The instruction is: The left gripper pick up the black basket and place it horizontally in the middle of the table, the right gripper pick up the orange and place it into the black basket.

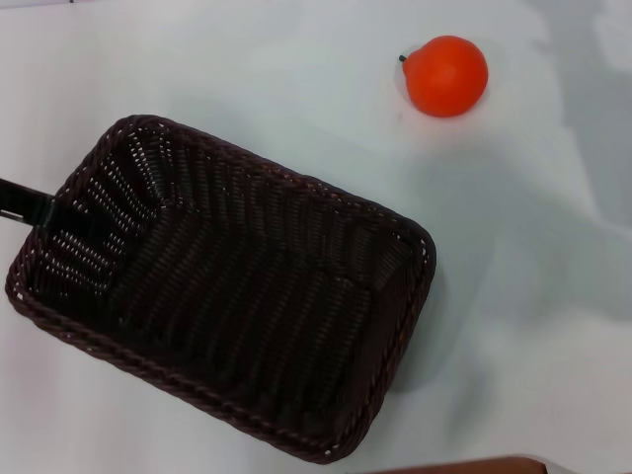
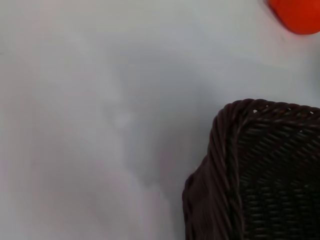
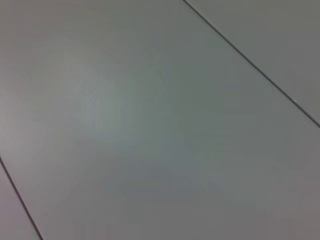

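The black basket (image 1: pixel 227 291) lies on the white table (image 1: pixel 247 59), set diagonally from upper left to lower right, and it is empty. A thin black bar of my left gripper (image 1: pixel 39 207) comes in from the left edge and meets the basket's left rim. The orange (image 1: pixel 447 75) sits on the table beyond the basket, to the upper right, apart from it. The left wrist view shows a corner of the basket (image 2: pixel 265 170) and part of the orange (image 2: pixel 297 15). The right gripper is out of view.
A brown, round-ended object (image 1: pixel 464 466) shows at the bottom, close to the basket's near corner. The right wrist view shows only a plain grey surface crossed by thin dark lines (image 3: pixel 250 60).
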Controlling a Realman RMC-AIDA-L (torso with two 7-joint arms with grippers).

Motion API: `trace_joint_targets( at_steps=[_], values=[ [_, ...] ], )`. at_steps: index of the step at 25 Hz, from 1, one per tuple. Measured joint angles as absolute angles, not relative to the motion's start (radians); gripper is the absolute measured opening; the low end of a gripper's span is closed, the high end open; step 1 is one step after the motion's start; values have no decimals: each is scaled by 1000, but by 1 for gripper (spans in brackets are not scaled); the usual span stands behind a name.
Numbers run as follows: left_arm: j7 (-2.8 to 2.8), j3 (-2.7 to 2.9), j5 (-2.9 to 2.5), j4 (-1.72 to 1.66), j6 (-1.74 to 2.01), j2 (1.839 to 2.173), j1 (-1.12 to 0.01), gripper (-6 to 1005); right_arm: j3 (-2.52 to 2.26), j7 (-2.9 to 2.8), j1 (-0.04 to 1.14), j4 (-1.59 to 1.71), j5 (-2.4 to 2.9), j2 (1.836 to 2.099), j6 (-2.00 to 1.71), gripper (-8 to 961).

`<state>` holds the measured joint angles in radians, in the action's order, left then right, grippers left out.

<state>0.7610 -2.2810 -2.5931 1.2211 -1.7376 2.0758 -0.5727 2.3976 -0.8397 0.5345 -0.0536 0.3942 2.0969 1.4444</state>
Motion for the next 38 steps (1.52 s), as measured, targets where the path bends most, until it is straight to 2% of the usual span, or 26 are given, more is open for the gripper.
trace_joint_targets(
  at_steps=[4,7,12,28,31,38],
  values=[
    [761,-2280,-2594,1205,-1733,2079,-576,478,2398,-841,533,-54,394,2097,1442,941],
    [759,-2284,-2594,1208,-1733,2081,-576,237,2398,-842,533,-53,394,2097,1436,941],
    [740,-2294,-2592,1211,-1738,2082,-577,123,2397,-842,536,-46,394,2097,1426,941],
    [570,-2475,-2438,1206,-1786,2084,-550,123,2402,-842,537,-53,394,2097,1380,941],
    [531,-2480,-2426,1215,-1780,2099,-537,123,2402,-842,538,-54,394,2097,1380,942],
    [501,-2492,-2422,1236,-1710,2158,-508,124,2404,-842,538,-55,394,2096,1380,942]
  ],
)
